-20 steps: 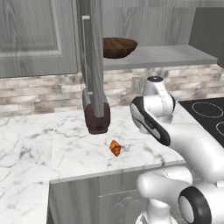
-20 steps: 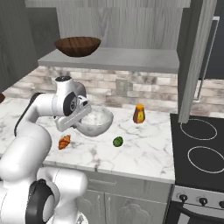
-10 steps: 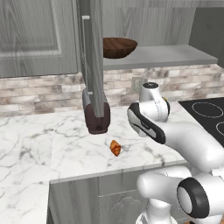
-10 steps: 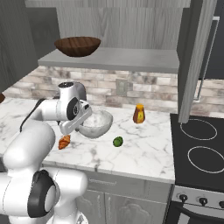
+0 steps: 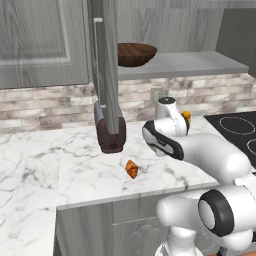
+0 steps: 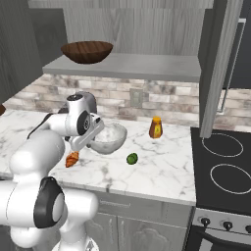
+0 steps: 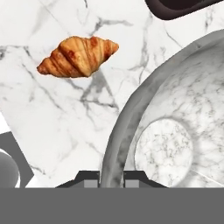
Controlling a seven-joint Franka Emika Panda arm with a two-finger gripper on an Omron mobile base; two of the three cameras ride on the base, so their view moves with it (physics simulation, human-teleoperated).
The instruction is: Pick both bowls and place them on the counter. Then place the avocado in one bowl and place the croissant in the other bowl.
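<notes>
My gripper (image 7: 111,178) is shut on the near rim of the pale marbled bowl (image 7: 175,131), one fingertip on each side of the wall. That bowl (image 6: 110,138) sits low at the counter (image 6: 162,169); I cannot tell whether it touches. The croissant (image 7: 78,56) lies on the marble just left of the bowl (image 6: 72,159) (image 5: 131,169). The avocado (image 6: 132,158) rests on the counter to the bowl's right. The dark wooden bowl (image 6: 87,51) (image 5: 135,53) stands on the grey shelf above.
An orange bottle (image 6: 156,127) stands behind the bowl by the brick wall. A dark brown appliance (image 5: 111,132) stands on the counter beyond the croissant. A black stove top (image 6: 225,169) lies to the right. An open cabinet door (image 5: 107,65) hangs above the counter.
The arm has sunk a little and shifted slightly right, carrying the marbled bowl down toward the counter. The croissant, avocado and wooden bowl have stayed put.
</notes>
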